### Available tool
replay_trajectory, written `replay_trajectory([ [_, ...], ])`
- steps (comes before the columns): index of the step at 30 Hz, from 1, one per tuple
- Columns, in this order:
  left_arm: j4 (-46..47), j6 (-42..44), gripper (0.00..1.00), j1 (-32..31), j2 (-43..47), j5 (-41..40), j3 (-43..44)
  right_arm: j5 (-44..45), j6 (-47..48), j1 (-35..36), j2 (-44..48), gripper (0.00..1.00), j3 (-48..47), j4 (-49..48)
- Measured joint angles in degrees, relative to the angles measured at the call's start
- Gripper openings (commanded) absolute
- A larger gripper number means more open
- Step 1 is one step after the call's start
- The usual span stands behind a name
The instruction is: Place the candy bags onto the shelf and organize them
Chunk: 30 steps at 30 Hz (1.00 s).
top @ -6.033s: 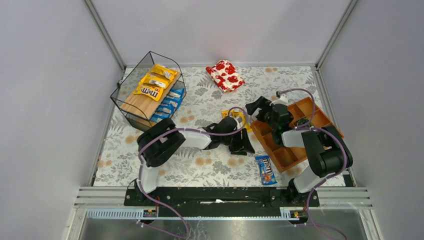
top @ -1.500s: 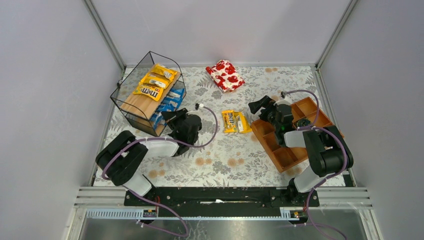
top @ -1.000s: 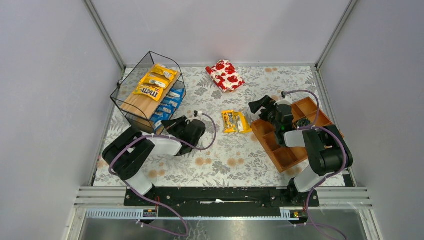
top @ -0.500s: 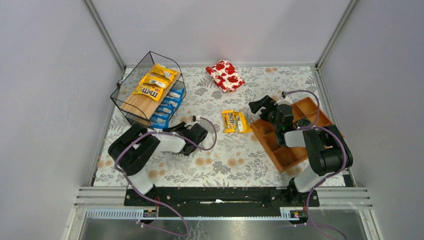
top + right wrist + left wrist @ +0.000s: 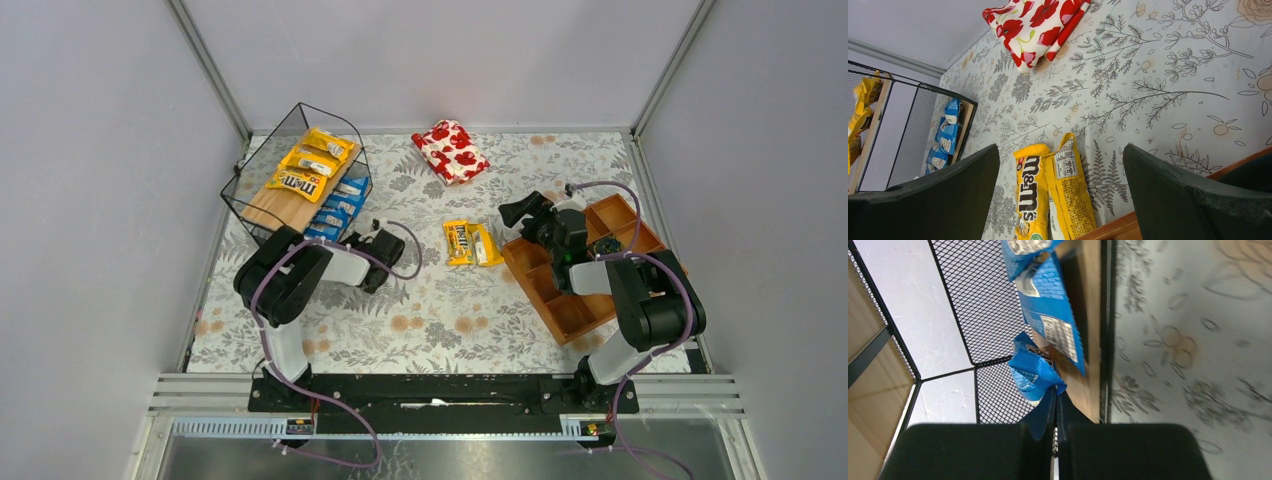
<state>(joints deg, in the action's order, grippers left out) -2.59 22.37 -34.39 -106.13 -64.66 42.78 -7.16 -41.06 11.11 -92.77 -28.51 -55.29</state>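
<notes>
Your left tool (image 5: 1055, 407) is closed tight. The wrist view shows a tail of a crumpled blue bag (image 5: 1032, 374) nipped between its jaws, at the near end of the lower board of the shelf (image 5: 268, 212). That packet bunches rather than lying flat. It is thin glossy film, light and floppy, and I judge the loose sweets inside will shift as you move it. A corner pinch like this one carries it, but the body droops and swings. Expect it to land creased unless you lay it down along the board beside the other blue bags (image 5: 342, 205). The film looks slick, so a grip on the flat sealed end is likely to hold better than one on the rounded, filled middle.

Your right tool (image 5: 1059, 152) stands wide and holds nothing, hovering over the corner of the orange-brown tray (image 5: 560, 300). Just in front of it two yellow bags (image 5: 470, 243) lie side by side, touching, flat on the worktop (image 5: 450, 320) and well apart from the shelf. Take one at a time by a short end, or the neighbour may drag along. Three more yellow packets (image 5: 310, 160) lie on the upper board. The floral pouch (image 5: 451, 150) at the far side is not your concern.
</notes>
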Motion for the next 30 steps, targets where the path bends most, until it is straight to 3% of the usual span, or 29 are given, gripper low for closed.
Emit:
replay_trajectory([
  [14, -3.6, -4.2, 0.02, 2.1, -1.0, 0.3, 1.6, -0.1, -0.6, -0.3, -0.9, 1.0, 0.1, -1.2],
  [17, -5.5, -6.0, 0.15, 2.1, -1.0, 0.2, 1.6, -0.2, -0.9, -0.3, -1.2, 1.0, 0.1, -1.6],
  [23, -7.6, -8.2, 0.29, 2.2, -1.0, 0.1, 1.6, -1.0, -1.1, -0.4, -1.3, 1.0, 0.1, -1.8],
  [30, -9.9, -9.7, 0.34, 2.0, 0.4, -0.5, 1.6, -1.4, -1.3, -0.4, -1.5, 1.0, 0.1, -2.1],
])
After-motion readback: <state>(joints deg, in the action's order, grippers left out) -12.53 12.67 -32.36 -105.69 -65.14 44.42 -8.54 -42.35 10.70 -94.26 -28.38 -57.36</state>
